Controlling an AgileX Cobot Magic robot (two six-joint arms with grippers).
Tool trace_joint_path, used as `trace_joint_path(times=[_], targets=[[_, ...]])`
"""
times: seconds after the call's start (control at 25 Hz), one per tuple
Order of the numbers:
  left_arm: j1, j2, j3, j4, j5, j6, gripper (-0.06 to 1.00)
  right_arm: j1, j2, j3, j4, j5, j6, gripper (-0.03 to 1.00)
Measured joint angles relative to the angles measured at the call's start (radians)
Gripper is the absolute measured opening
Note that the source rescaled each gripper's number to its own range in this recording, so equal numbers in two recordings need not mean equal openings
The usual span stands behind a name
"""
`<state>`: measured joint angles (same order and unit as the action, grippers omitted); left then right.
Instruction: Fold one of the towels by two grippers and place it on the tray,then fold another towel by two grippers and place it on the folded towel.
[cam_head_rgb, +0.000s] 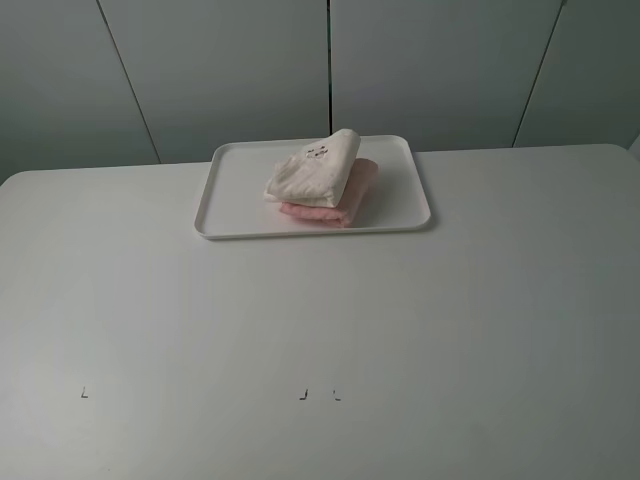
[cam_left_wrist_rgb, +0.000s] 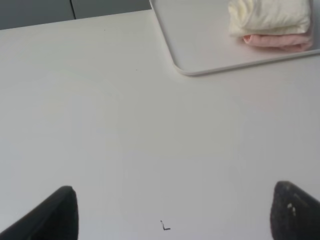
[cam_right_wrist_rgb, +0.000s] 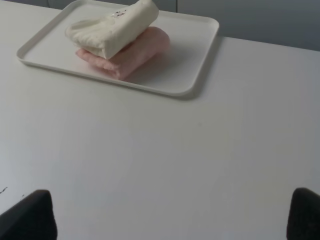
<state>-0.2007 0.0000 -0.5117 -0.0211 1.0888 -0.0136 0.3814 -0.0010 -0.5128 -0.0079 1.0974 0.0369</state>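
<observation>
The white tray sits at the far middle of the table. On it lies the folded pink towel, and the folded cream-white towel with its small printed tag rests on top of it. The same stack shows in both wrist views: cream towel over pink towel, and cream towel over pink towel on the tray. Neither arm appears in the high view. My left gripper and right gripper stand open over bare table, well back from the tray, holding nothing.
Grey cabinet panels stand behind the table's far edge. Small black marks sit on the tabletop near the front, one of them between the left fingertips. The tray's rounded corner lies ahead of the left gripper.
</observation>
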Motion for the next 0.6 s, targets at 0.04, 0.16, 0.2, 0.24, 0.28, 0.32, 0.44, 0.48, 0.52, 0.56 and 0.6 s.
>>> trace_joint_path(times=[0.04,0.16,0.2,0.24,0.28,0.32,0.44,0.48,0.52,0.56,0.6], targets=[[0.0,0.0,0.0,0.0,0.0,0.0,1.0,0.0,0.0,0.0,0.008,0.0,0.002,1.0],[0.0,0.0,0.0,0.0,0.0,0.0,1.0,-0.002,0.0,0.0,0.019,0.0,0.003,1.0],[0.002,0.0,0.0,0.0,0.0,0.0,1.0,-0.011,0.0,0.0,0.019,0.0,0.003,1.0],[0.005,0.0,0.0,0.0,0.0,0.0,1.0,-0.031,0.0,0.0,0.021,0.0,0.003,1.0],[0.017,0.0,0.0,0.0,0.0,0.0,1.0,-0.053,0.0,0.0,0.021,0.0,0.003,1.0],[0.034,0.0,0.0,0.0,0.0,0.0,1.0,-0.081,0.0,0.0,0.021,0.0,0.003,1.0],[0.109,0.0,0.0,0.0,0.0,0.0,1.0,-0.199,0.0,0.0,0.021,0.0,0.003,1.0],[0.136,0.0,0.0,0.0,0.0,0.0,1.0,-0.235,0.0,0.0,0.021,0.0,0.003,1.0],[0.155,0.0,0.0,0.0,0.0,0.0,1.0,-0.26,0.0,0.0,0.021,0.0,0.003,1.0],[0.173,0.0,0.0,0.0,0.0,0.0,1.0,-0.284,0.0,0.0,0.021,0.0,0.003,1.0],[0.184,0.0,0.0,0.0,0.0,0.0,1.0,-0.302,0.0,0.0,0.021,0.0,0.003,1.0]])
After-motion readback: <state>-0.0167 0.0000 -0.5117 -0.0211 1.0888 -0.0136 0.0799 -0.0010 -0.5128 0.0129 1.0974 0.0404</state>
